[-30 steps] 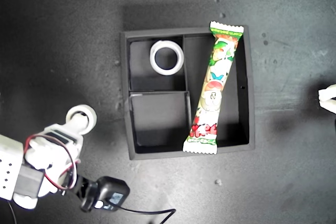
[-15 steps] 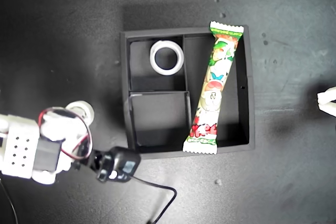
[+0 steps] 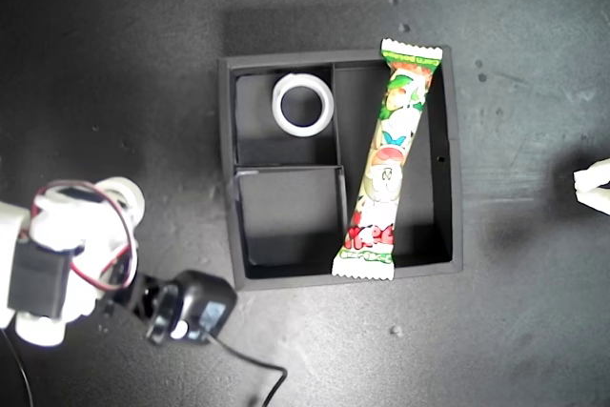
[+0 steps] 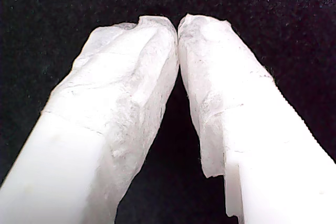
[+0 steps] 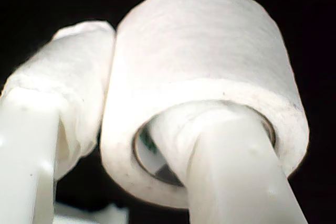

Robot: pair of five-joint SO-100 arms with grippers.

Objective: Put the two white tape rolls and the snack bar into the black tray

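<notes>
The black tray (image 3: 455, 159) lies in the middle of the exterior view. One white tape roll (image 3: 303, 105) sits in its small far compartment. The snack bar (image 3: 389, 164) lies slanted in the long compartment, with both crimped ends over the tray's walls. The other white tape roll (image 3: 121, 199) (image 5: 205, 51) is off the tray at the exterior view's left. My second gripper (image 3: 114, 205) (image 5: 142, 93) is shut on it, one finger through the core and one outside. My first gripper (image 4: 177, 27) (image 3: 593, 184) is shut with nothing in it, at the exterior view's right edge.
A black camera module (image 3: 189, 308) with its cable hangs off the second arm near the tray's near corner at the exterior view's left. The tray's other small compartment (image 3: 286, 212) holds nothing. All around is dark matte tabletop (image 3: 114, 45).
My second arm has swung while holding the tape roll, and the roll has moved a little toward the exterior view's left, away from the tray. The tray's contents have not moved.
</notes>
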